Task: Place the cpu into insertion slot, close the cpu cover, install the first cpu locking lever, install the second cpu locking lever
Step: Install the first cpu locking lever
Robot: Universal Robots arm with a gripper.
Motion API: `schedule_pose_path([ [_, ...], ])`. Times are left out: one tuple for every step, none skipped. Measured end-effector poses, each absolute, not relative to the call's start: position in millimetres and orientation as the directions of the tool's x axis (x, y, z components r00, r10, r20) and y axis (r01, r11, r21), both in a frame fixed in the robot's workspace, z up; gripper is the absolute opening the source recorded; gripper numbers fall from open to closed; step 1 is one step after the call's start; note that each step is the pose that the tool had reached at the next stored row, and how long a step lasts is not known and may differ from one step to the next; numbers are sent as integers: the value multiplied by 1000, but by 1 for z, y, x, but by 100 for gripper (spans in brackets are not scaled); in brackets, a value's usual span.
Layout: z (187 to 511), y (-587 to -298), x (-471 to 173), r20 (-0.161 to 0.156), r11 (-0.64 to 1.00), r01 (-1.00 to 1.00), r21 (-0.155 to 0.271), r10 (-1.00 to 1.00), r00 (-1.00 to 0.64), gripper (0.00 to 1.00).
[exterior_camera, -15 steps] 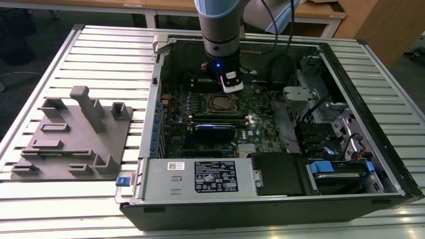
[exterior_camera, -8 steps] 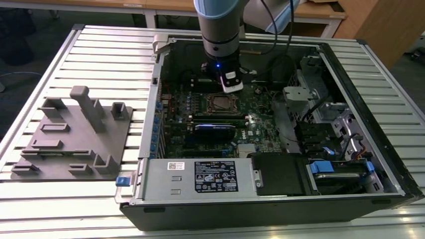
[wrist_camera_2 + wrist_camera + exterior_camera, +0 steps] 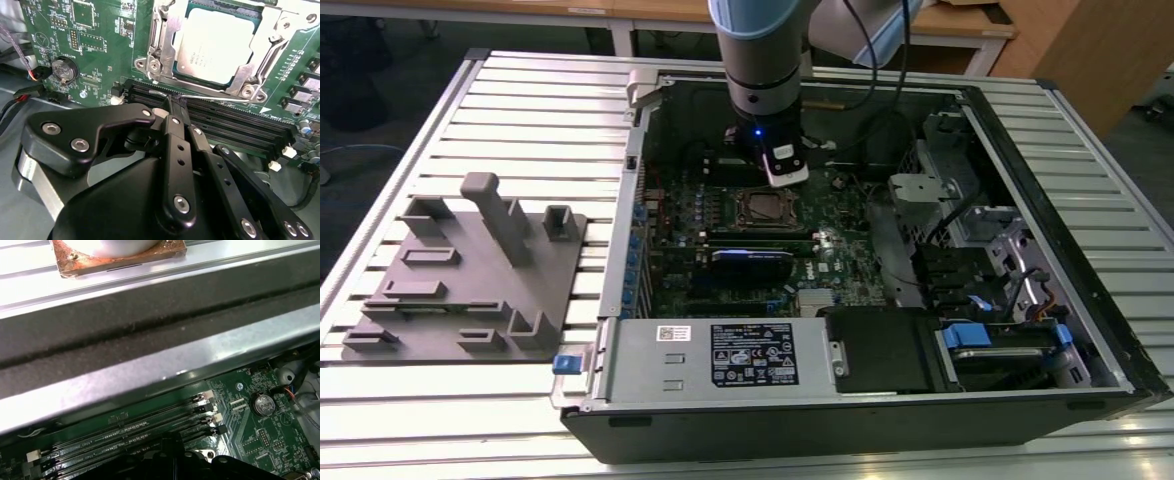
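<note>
Silver-grey cpu (image 3: 215,45) seated under cpu cover (image 3: 172,27); gripper (image 3: 172,103) clenched, tips at locking lever (image 3: 225,98).

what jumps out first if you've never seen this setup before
A robot arm reaches into an open computer case on a slatted table. In the second wrist view, the cpu sits in its socket under a silvery cover, with the shut black gripper at a thin wire lever. A grey fixture plate lies at the exterior view's left.
</note>
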State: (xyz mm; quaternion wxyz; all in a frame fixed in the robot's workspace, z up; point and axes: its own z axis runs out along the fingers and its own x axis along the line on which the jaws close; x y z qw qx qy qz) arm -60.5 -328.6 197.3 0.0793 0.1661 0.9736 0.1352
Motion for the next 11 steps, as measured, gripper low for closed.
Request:
schedule_pose_path([
  [197,-329,-60,-110,908,302,290,345,-932,11],
  [197,-329,-61,-111,908,302,290,345,-932,11],
  [197,-329,-61,-115,908,300,291,345,-932,11],
  [197,-329,-61,-121,908,298,293,345,-931,11],
  [196,-329,-61,-124,908,297,294,345,-930,11],
  [196,-329,-61,-125,908,297,294,345,-930,11],
  [196,-329,-61,-125,908,297,294,345,-930,11],
  [196,-329,-61,-125,908,297,294,345,-930,11],
  [196,-329,-61,-126,908,297,295,345,-930,11],
  [196,-329,-62,-127,908,297,295,345,-930,11],
  [196,-329,-62,-128,908,296,295,345,-930,11],
])
